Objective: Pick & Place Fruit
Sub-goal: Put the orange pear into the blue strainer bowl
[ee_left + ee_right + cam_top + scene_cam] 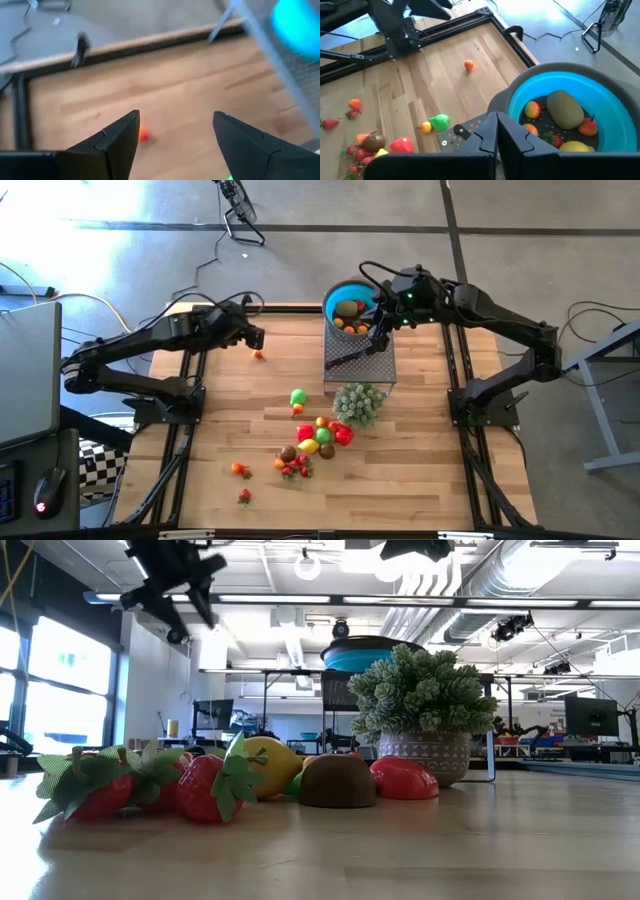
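Observation:
My left gripper (255, 337) (176, 117) hangs open above the table's far left part. A small orange fruit (258, 355) (143, 134) lies on the wood just below it, beside one finger in the left wrist view. My right gripper (378, 338) (496, 117) is shut and empty above the near rim of the blue bowl (335, 298) (520, 100), which holds several fruits, among them a brown one (565, 110). Several more fruits (315, 435) (205, 785) lie in a loose heap on the middle of the table, with a green one (298, 396) apart.
The bowl stands on a grey perforated stand (385, 365), where a black-handled knife (350, 358) also lies. A pale green bushy plant in a pot (358, 402) (425, 700) stands just near of the stand. Dark frame rails (190, 410) run along both table sides.

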Controlling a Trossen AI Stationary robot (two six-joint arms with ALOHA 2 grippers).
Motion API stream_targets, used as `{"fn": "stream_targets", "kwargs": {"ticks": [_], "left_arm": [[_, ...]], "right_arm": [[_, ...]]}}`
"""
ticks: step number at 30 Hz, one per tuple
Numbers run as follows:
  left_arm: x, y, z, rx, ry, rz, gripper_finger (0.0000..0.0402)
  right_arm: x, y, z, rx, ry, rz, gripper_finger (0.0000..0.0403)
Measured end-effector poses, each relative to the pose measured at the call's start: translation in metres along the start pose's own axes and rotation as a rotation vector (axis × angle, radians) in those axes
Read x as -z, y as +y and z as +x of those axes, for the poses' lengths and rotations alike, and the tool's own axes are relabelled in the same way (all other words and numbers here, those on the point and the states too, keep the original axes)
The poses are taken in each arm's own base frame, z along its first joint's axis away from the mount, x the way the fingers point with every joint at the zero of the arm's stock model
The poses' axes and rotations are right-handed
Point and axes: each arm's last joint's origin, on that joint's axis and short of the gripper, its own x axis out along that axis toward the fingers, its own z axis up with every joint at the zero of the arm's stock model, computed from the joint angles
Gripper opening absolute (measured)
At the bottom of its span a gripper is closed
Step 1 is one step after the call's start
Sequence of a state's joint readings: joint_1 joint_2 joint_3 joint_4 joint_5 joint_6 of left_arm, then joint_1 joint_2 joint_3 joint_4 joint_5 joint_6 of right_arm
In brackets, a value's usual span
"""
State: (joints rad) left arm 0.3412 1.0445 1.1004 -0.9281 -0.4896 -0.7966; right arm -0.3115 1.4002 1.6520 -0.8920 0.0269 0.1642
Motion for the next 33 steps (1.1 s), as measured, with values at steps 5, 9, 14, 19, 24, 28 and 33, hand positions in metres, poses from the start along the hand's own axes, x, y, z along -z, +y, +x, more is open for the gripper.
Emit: {"fn": "stream_targets", "kwargs": {"ticks": [5, 9, 14, 19, 24, 28, 33], "left_arm": [[0.010, -0.003, 0.016, -0.098, 0.116, 0.012, 0.0248], [0.018, -0.010, 0.033, -0.147, 0.210, 0.052, 0.0248], [0.025, -0.019, 0.054, -0.197, 0.262, 0.088, 0.0248], [0.033, -0.024, 0.071, -0.232, 0.356, 0.132, 0.0248], [0.031, -0.021, 0.086, -0.213, 0.438, 0.159, 0.0248], [0.028, -0.011, 0.092, -0.209, 0.458, 0.162, 0.0248], [0.030, 0.006, 0.091, -0.174, 0.507, 0.172, 0.0233]], "right_arm": [[0.001, 0.000, 0.000, 0.003, 0.013, 0.000, 0.0002], [0.002, 0.000, 0.000, 0.004, 0.018, 0.000, 0.0002], [0.002, 0.000, 0.000, 0.004, 0.018, 0.000, 0.0002], [0.002, 0.000, 0.000, 0.004, 0.021, 0.000, 0.0002], [0.003, -0.001, 0.000, 0.005, 0.028, -0.001, 0.0002], [0.003, -0.001, 0.000, 0.006, 0.033, -0.001, 0.0002], [0.003, -0.001, 0.000, 0.006, 0.035, -0.001, 0.0002]]}}
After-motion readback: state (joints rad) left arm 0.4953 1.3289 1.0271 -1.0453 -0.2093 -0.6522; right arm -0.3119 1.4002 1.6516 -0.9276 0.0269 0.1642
